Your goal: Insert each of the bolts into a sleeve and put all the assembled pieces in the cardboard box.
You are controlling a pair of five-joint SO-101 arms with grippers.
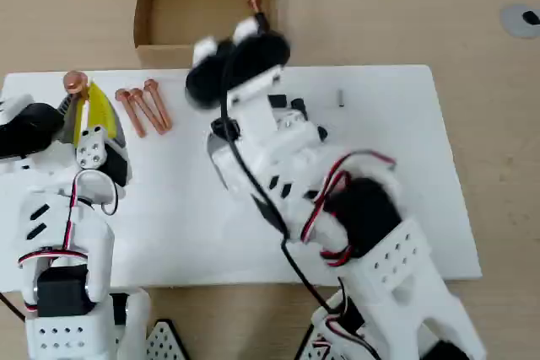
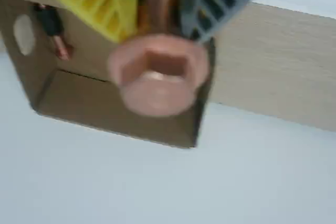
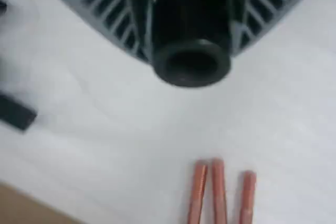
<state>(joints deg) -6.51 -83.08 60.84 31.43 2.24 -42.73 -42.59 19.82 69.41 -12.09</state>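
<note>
My left gripper, with one yellow finger, is shut on a copper bolt at the mat's far left; the left wrist view shows the bolt's hex head pointing at the cardboard box. My right gripper is shut on a black sleeve, its open bore facing three loose bolts. From above, those three bolts lie between the two arms, near the mat's far edge. One bolt-in-sleeve piece sits by the right wall of the box.
A white mat covers the table's middle. Loose black sleeves lie beside the right arm, one also in the right wrist view. A small grey pin rests farther right. A grey disc sits at the far right.
</note>
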